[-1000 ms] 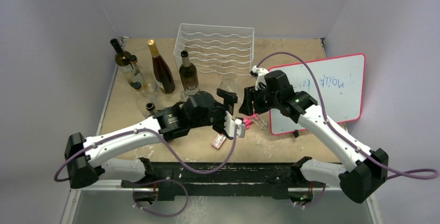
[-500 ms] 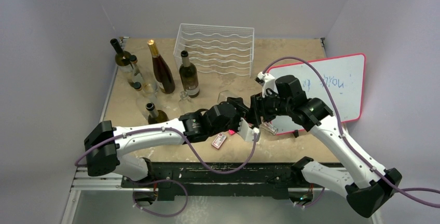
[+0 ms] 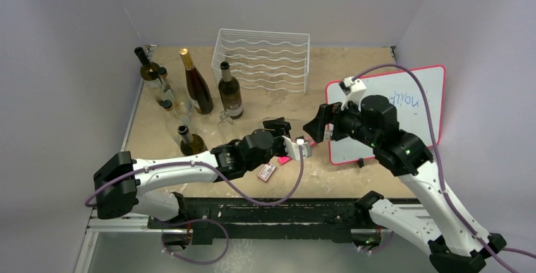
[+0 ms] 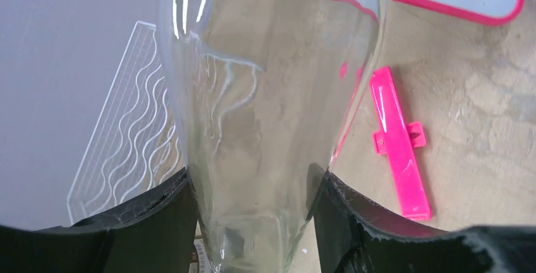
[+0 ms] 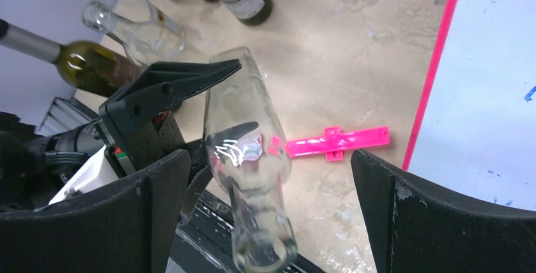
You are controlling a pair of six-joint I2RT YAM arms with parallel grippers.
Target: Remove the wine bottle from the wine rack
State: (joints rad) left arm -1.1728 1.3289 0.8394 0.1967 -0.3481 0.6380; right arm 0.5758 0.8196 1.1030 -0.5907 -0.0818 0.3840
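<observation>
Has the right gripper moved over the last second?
Yes. The right gripper has drawn back rightward, ending closer to the left edge of the whiteboard than it was before.

**Left arm** (image 3: 170,170): white links, black joints. Runs low from base at lower left toward table centre, forearm near level.

**Left gripper** (image 3: 282,135): black, two-finger. Fingers (image 4: 158,219) clamped on either side of clear glass wine bottle (image 4: 272,96).

**Right arm** (image 3: 430,178): white links, black joints. Rises from base at lower right, elbow raised, forearm angled up and left, wrist turned left.

**Right gripper** (image 3: 314,129): black, two-finger. Fingers (image 5: 152,191) spread wide. Points toward left gripper, close by.
</observation>
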